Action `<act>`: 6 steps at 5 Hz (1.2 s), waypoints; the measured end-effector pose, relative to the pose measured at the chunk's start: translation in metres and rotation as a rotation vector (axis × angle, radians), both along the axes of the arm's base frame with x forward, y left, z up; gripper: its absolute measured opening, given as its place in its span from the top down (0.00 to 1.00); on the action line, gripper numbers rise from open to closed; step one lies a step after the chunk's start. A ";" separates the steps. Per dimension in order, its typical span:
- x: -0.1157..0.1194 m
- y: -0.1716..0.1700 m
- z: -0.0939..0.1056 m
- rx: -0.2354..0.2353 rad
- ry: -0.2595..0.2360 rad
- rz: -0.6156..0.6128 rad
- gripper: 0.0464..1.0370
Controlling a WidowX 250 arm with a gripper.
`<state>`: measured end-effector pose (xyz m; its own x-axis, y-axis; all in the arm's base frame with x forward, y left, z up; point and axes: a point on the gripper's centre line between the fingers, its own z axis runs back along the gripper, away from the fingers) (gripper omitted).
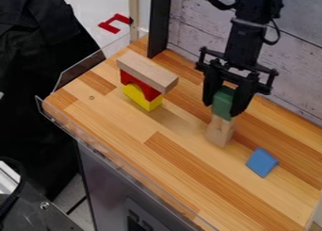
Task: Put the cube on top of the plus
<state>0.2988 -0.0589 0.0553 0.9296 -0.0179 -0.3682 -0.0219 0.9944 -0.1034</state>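
Cropped metal casing (28, 213) and green block (223, 101), sides partly hidden (by the gripper (221, 108)).

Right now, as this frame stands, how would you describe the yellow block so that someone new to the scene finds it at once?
Start at the wooden tabletop and find the stack on the picture's left side. Follow it down from the bare-wood plank past the red block to the yellow block, lowest of the three and the only yellow one.
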 end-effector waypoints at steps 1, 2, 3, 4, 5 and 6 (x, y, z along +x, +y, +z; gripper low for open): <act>-0.002 -0.002 0.000 0.001 0.006 -0.007 0.41; -0.002 -0.002 0.000 0.002 0.013 -0.005 0.13; -0.002 -0.002 0.001 0.002 0.010 -0.001 0.03; 0.002 -0.002 0.003 0.002 -0.003 0.006 0.04; 0.017 -0.002 0.030 -0.005 -0.101 0.025 0.04; 0.035 0.006 0.060 -0.005 -0.193 0.046 0.04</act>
